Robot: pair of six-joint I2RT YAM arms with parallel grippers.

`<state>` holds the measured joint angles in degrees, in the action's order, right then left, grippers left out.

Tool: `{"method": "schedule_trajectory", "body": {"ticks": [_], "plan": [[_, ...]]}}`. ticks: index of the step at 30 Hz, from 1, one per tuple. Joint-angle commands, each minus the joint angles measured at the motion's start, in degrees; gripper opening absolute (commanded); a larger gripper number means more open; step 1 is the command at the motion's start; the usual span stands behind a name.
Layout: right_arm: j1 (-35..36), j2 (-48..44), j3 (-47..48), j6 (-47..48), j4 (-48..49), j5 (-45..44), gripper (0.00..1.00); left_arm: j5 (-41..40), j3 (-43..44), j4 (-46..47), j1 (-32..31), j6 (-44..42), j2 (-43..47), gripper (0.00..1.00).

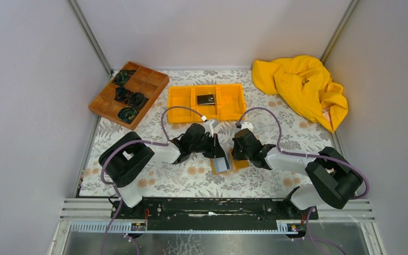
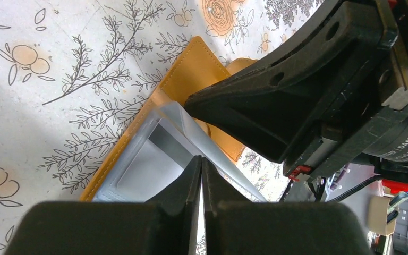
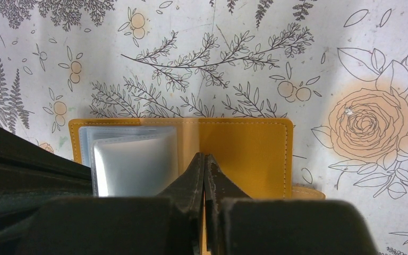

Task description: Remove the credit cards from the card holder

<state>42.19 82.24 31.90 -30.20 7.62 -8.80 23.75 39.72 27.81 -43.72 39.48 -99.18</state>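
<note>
The orange-tan card holder (image 1: 239, 162) lies open on the floral cloth between my two grippers, grey-blue pockets (image 1: 221, 164) on its left half. My left gripper (image 1: 217, 151) is shut, tips over the pockets (image 2: 138, 164), one clear leaf raised beside them. My right gripper (image 1: 237, 154) is shut, tips on the holder's fold (image 3: 204, 156), between the pockets (image 3: 133, 159) and the bare orange flap (image 3: 244, 149). It fills the upper right of the left wrist view (image 2: 276, 95). One black card (image 1: 206, 99) lies in the orange bin. I cannot make out pale cards in the pockets.
The orange three-compartment bin (image 1: 183, 103) stands behind the grippers. A brown wooden divided tray (image 1: 147, 79) with dark coiled items sits at the back left. A crumpled yellow cloth (image 1: 303, 87) lies at the back right. Walls close in both sides.
</note>
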Motion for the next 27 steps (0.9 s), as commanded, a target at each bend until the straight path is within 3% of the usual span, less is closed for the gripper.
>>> {"method": "schedule_trajectory", "body": {"ticks": [1, 3, 6, 9, 16, 22, 27], "plan": [[-0.54, 1.01, -0.51, 0.75, -0.5, 1.87, 0.0, 0.51, 0.44, 2.07, 0.09, -0.18, 0.66, 0.08], [-0.64, 0.92, -0.59, 0.69, -0.42, 1.99, 0.0, -0.88, 0.44, 0.25, 0.14, 0.07, 1.73, 0.15], [-0.71, 0.82, -0.61, 0.67, -0.41, 2.1, 0.0, -2.32, -0.01, -1.23, 0.12, 1.12, 2.88, 0.34], [-0.8, 0.77, -0.71, 0.75, -0.41, 2.33, 0.0, -4.21, -1.38, -1.35, 0.05, 2.75, 4.4, 0.39], [-0.98, -3.63, -3.28, 0.26, 1.47, 4.08, 0.0, -9.21, -3.37, -5.24, 0.1, 0.56, 7.25, 0.33], [-0.97, -13.26, -6.7, 2.07, 2.68, -0.56, 0.0, -7.47, -3.17, -2.97, -0.26, 1.17, 3.27, 0.18], [-0.99, -12.62, -6.78, 2.16, 3.76, 1.16, 0.0, -5.59, -1.29, -0.93, -1.62, 3.13, 0.04, 0.17]]}}
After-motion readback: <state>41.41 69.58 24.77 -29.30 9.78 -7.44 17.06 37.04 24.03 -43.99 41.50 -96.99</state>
